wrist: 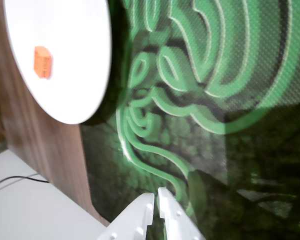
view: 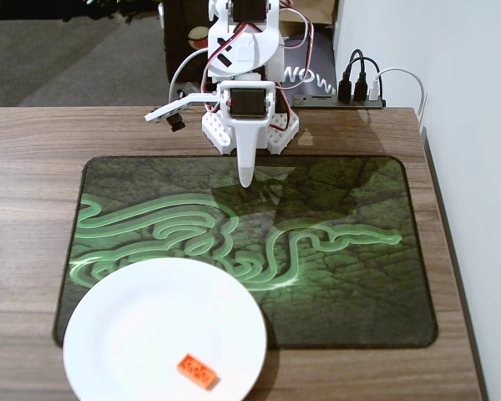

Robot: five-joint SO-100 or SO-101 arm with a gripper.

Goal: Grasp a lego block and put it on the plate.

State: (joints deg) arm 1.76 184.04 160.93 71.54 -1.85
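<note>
The orange lego block [view: 198,372] lies on the white plate [view: 134,317] near its front rim. In the wrist view the block [wrist: 42,62] sits on the plate [wrist: 75,75] at the upper left. My white gripper [view: 246,177] hangs above the far edge of the mat, well behind the plate, tips pointing down. In the wrist view the gripper [wrist: 156,196] enters from the bottom edge with its jaws together and nothing between them.
A dark mat with a green snake pattern [view: 334,242] covers the middle of the wooden table [view: 25,209]. The arm's base [view: 250,125] stands at the back. Cables and plugs [view: 359,83] sit at the back right by the white wall.
</note>
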